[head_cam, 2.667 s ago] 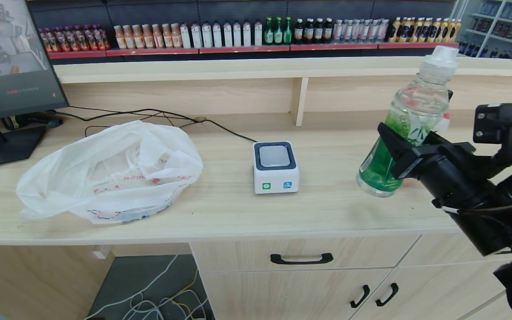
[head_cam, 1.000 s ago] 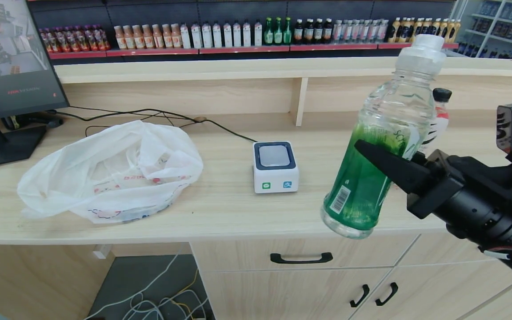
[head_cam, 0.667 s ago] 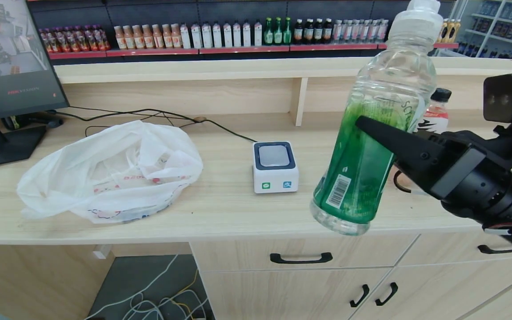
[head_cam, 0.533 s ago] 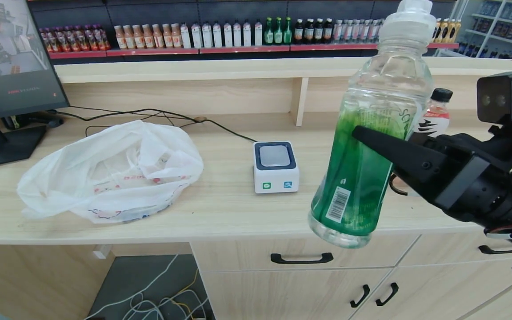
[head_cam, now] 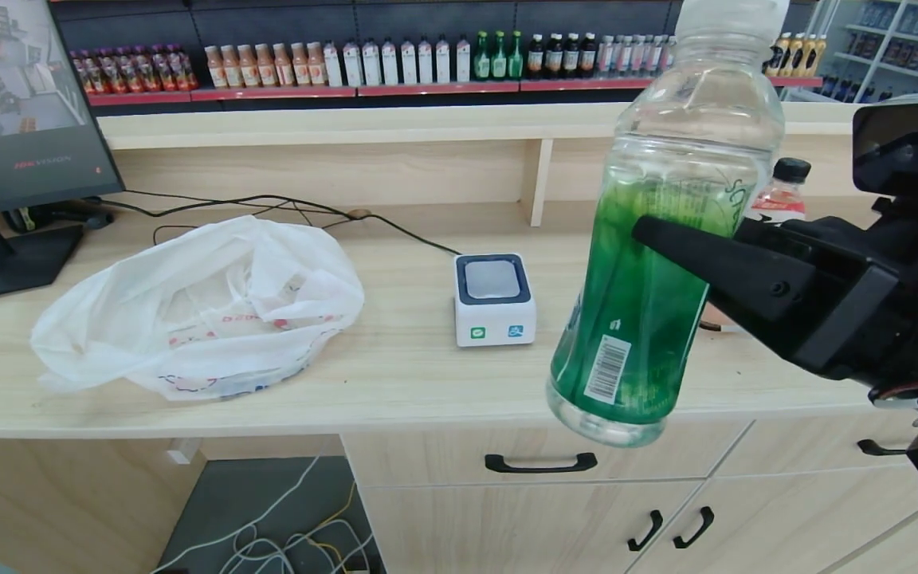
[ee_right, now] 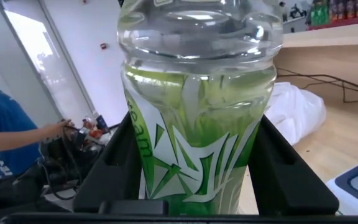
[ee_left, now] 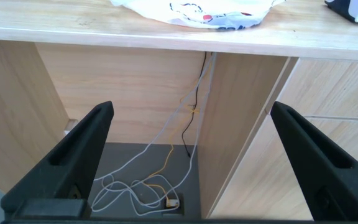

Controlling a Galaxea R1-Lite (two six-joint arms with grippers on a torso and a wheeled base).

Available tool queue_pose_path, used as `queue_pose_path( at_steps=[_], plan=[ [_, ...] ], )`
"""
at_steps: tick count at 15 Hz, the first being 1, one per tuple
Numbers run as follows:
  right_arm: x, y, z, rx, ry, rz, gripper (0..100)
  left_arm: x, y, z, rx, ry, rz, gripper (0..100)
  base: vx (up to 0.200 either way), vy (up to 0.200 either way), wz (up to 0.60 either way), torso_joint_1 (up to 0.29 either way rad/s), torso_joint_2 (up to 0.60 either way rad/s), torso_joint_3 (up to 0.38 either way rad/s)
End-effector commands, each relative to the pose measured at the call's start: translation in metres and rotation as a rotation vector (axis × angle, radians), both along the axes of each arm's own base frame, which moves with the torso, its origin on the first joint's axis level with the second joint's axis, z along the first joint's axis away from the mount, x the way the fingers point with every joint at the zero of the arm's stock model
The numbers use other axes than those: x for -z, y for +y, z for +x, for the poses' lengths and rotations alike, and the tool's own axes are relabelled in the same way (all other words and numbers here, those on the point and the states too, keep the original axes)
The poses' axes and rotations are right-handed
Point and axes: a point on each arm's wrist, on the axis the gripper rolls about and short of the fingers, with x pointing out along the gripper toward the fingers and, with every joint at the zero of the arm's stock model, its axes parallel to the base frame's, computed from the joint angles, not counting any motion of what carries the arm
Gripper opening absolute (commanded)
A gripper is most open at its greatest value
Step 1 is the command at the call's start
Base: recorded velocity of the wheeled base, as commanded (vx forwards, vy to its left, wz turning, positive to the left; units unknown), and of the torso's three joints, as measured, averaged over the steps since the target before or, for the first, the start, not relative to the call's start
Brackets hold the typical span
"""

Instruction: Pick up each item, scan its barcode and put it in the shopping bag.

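Observation:
My right gripper [head_cam: 690,259] is shut on a clear bottle with a green label [head_cam: 658,263], held nearly upright in the air above the counter's front right, its barcode facing the head camera. In the right wrist view the bottle [ee_right: 197,130] sits clamped between the two black fingers [ee_right: 120,165]. The white scanner box [head_cam: 494,300] stands on the counter left of the bottle. The white shopping bag [head_cam: 204,307] lies crumpled at the counter's left. My left gripper [ee_left: 191,155] hangs open in front of the counter edge, facing the cabinet gap, with the bag [ee_left: 197,9] above it.
A second bottle with a black cap [head_cam: 782,195] stands behind the held one at the counter's right. A monitor [head_cam: 17,104] stands at the far left, with cables [head_cam: 268,203] running along the back. Drawers with black handles [head_cam: 540,462] lie beneath the counter.
My right gripper has carried the green bottle up and left, nearer the head camera. Bag and scanner have stayed in place.

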Motion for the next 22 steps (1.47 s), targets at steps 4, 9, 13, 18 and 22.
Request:
queue_pose_path(
  at_steps=[4, 9, 13, 18, 22],
  plan=[
    [-0.008, 0.003, 0.000, -0.087, -0.043, -0.028, 0, 0.000, 0.000, 0.000, 0.000, 0.000, 0.000, 100, 0.000, 0.000, 0.00, 0.000, 0.00, 0.000],
    [-0.017, 0.006, 0.005, -0.131, -0.061, -0.030, 0, 0.000, 0.000, 0.000, 0.000, 0.000, 0.000, 100, 0.000, 0.000, 0.00, 0.000, 0.00, 0.000],
    [-0.018, 0.009, 0.010, -0.131, -0.063, -0.029, 0, 0.000, 0.000, 0.000, 0.000, 0.000, 0.000, 100, 0.000, 0.000, 0.00, 0.000, 0.00, 0.000],
    [-0.019, 0.008, 0.013, -0.119, -0.074, -0.025, 0, 0.000, 0.000, 0.000, 0.000, 0.000, 0.000, 100, 0.000, 0.000, 0.00, 0.000, 0.00, 0.000],
    [-0.013, 0.002, 0.019, -0.050, -0.126, -0.041, 0, 0.000, 0.000, 0.000, 0.000, 0.000, 0.000, 100, 0.000, 0.000, 0.00, 0.000, 0.00, 0.000]
  ],
)
